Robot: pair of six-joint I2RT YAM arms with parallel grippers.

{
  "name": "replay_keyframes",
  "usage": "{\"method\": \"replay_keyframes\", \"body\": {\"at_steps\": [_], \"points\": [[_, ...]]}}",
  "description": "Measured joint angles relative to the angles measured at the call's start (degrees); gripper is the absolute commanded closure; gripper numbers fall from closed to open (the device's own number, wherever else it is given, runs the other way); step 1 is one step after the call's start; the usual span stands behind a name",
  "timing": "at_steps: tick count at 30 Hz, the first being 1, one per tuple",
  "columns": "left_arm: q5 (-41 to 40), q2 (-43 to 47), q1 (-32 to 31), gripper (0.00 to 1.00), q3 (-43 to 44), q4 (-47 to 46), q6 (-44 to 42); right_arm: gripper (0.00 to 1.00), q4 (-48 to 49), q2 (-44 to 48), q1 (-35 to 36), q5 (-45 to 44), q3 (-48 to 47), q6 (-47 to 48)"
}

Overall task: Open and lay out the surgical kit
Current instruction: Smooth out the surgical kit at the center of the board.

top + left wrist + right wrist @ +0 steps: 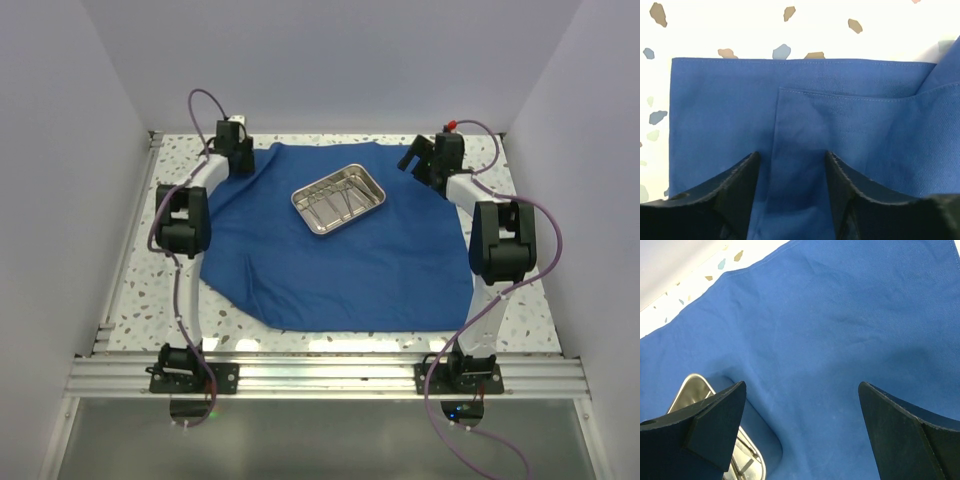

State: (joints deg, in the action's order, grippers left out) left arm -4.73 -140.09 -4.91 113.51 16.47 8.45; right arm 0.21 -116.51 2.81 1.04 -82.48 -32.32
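**Two arms poised over an opened blue drape, steel tray in the middle**

A royal-blue cloth drape (330, 280) lay spread across the speckled white tabletop (140, 300). On it, a little beyond its centre, sat a shiny rectangular steel tray with rounded corners (353, 217). Slim silver instruments (335, 200) lay inside the tray, too small to tell apart. The tray's long axis ran diagonally, from near-left to far-right.

The left tool (790, 157) was at the far-left corner of the drape, pointing down at it. Here a folded-back flap of cloth (840, 125) lay doubled over the layer below. Its stitched edge ran straight between the two fingers, so the flap was directly beneath this tool. The fingers stood partly apart and gripped nothing. Whether their tips touched the cloth could not be told. The left arm reached far forward, its elbow raised over the drape's left edge.

The right tool (802, 385) hovered above the far-right part of the drape, spread wide and empty. The tray lay near it, to its left and towards the arm bases, and closer to it than to the left tool. The right arm was bent, its elbow over the drape's right edge.

Judging from this, the drape looked nearly flat, with that far-left flap left to smooth out, which suits the left arm. The instruments were not yet laid out.
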Motion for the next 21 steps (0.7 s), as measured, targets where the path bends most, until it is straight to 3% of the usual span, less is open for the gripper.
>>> {"method": "replay_keyframes", "body": {"at_steps": [1,2,8,11,21], "points": [[0.07,-0.33,0.00,0.48,0.42,0.26,0.04,0.01,0.00,0.00,0.00,-0.02,0.00,0.00],[0.26,-0.50,0.00,0.57,0.85,0.59,0.02,0.01,-0.02,0.00,0.00,-0.02,0.02,0.00],[1.14,-0.76,0.00,0.80,1.68,1.99,0.42,0.01,-0.04,0.00,0.00,0.00,0.13,0.00],[1.27,-0.76,0.00,0.98,1.68,1.99,0.74,0.01,-0.04,0.00,0.00,0.00,0.15,0.00],[-1.07,1.09,-0.11,1.00,-2.08,-0.74,1.55,0.01,-0.04,0.00,-0.04,0.00,0.22,0.00]]}}
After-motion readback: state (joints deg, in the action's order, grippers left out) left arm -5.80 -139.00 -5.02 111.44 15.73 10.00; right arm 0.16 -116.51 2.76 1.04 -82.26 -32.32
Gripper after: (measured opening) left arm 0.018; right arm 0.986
